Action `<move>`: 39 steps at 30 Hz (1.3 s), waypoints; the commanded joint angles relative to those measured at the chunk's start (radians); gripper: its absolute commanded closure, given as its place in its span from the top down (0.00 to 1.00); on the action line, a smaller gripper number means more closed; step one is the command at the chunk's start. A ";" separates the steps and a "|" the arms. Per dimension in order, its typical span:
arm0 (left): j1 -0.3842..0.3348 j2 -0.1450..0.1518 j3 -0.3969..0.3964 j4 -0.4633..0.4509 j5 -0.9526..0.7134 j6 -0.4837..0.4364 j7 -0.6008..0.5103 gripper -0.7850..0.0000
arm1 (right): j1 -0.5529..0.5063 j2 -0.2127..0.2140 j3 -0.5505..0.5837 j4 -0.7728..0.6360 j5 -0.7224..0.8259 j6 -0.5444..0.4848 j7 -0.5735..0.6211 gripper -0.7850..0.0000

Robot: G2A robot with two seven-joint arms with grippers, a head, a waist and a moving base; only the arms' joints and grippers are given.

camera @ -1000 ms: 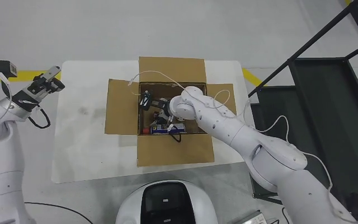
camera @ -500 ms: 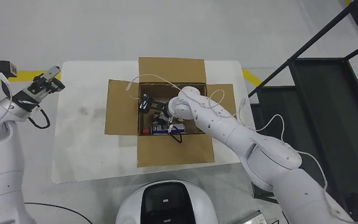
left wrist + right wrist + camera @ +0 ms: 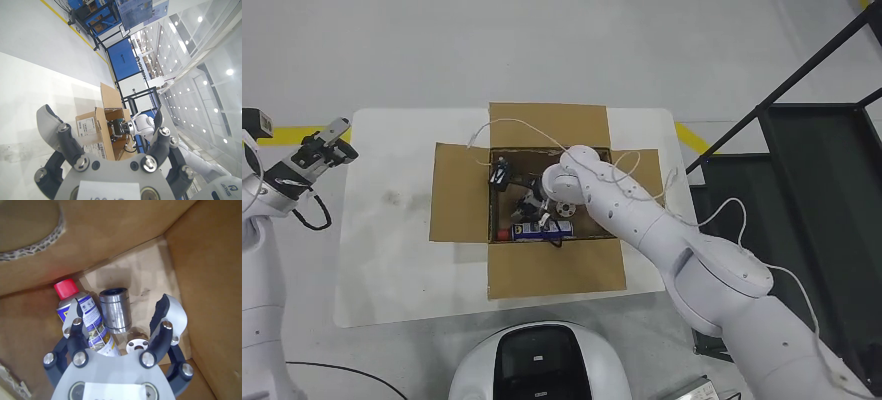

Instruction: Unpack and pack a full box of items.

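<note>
From above, your brown box (image 3: 460, 190) sits on the table (image 3: 392, 250), four flaps out. Left wrist: left gripper (image 3: 104, 110) spread wide. Right wrist: right gripper (image 3: 119, 300) agape inside, over one red-capped can (image 3: 90, 313), one steel cylinder (image 3: 115, 309), one flange (image 3: 135, 344).

The white, jointed right arm (image 3: 672, 250) stretches forward and across toward the middle, its wrist bent so that the right gripper (image 3: 119, 302), silver-backed fingers with black pads, angles downward. Its two fingers stand wide apart, closed on nothing. The white left arm (image 3: 267, 190) is held out to its own side with the forearm reaching forward. The left gripper (image 3: 104, 111) at its end is likewise spread wide and grips nothing, well apart from the right gripper.
</note>
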 commanded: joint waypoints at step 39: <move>0.111 0.038 -0.163 -0.080 0.050 0.030 0.158 1.00 | -0.046 0.005 0.042 -0.031 -0.091 -0.021 0.035 0.99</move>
